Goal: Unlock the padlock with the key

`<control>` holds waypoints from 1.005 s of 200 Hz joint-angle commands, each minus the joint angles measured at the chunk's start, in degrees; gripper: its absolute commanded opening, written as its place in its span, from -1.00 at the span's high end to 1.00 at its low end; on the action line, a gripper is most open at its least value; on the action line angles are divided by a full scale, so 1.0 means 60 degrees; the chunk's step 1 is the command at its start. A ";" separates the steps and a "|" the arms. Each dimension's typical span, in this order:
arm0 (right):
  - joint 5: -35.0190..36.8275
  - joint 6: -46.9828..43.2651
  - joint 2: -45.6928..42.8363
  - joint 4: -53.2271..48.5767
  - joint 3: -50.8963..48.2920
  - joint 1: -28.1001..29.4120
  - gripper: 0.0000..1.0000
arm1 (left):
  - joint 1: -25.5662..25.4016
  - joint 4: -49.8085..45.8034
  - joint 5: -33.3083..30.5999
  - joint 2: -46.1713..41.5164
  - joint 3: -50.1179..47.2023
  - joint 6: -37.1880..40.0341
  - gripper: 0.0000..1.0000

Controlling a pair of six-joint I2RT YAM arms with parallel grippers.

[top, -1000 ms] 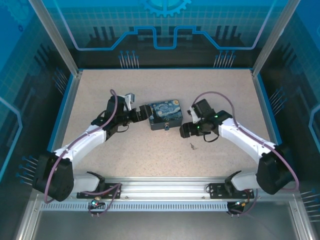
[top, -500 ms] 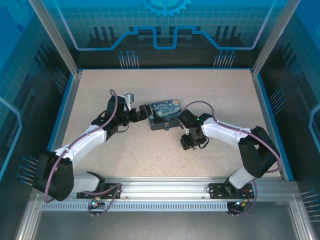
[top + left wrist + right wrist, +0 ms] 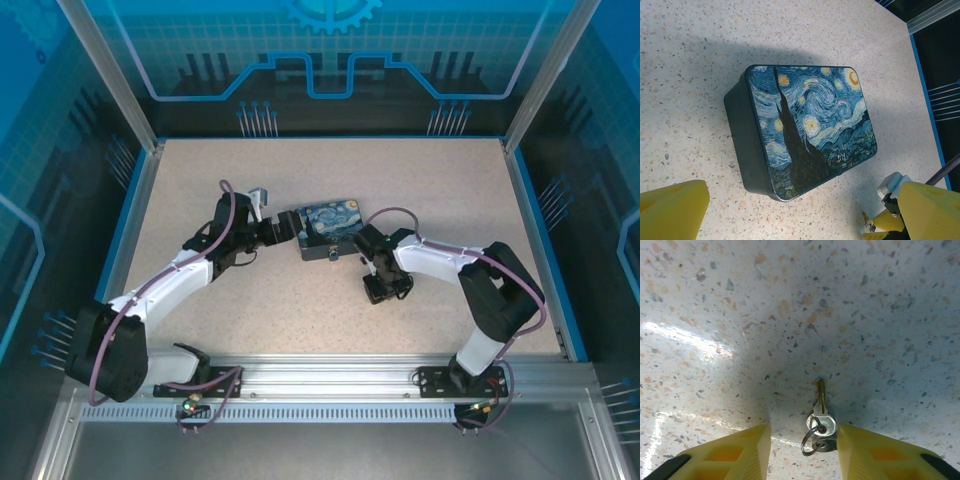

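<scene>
The painted box (image 3: 330, 226) sits about the middle of the counter (image 3: 450, 180), with the padlock (image 3: 331, 254) a tiny dark speck on the side facing the near edge. It is too small for me to see whether the shackle is shut. The left claw (image 3: 283, 228) is spread to its widest right at the box's left end, holding nothing. I'd guess it is there to brace the box so the lock won't skid once the key goes in, though I can't tell whether it actually touches.

The key (image 3: 820, 399) lies flat on the counter, a little nearer the near edge than the box and just right of the middle, with its ring (image 3: 815, 434) toward the right claw (image 3: 802, 432). That claw is pointed straight down, its yellow fingers (image 3: 730, 455) standing apart on either side of the key's head and not clamped on it yet. It looks set up for a pinch on the head.

I can't read any brand or stamp on the key. The lid carries only a swirling night-sky painting, no lettering.
</scene>
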 commanded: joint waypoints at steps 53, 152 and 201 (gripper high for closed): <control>0.0054 -0.0101 0.0332 -0.0312 0.0012 -0.0086 0.47 | -0.0037 -0.0297 -0.0153 -0.0155 0.0258 0.0314 -0.98; 0.0340 -0.0174 -0.0090 -0.0348 -0.0037 -0.0093 0.90 | -0.0037 -0.0367 -0.0184 -0.0331 0.0277 0.0389 -0.98; 0.0339 -0.0436 -0.1083 0.0117 -0.0238 -0.0102 1.00 | -0.0037 -0.0308 0.0014 -0.0572 0.0473 0.0393 -0.97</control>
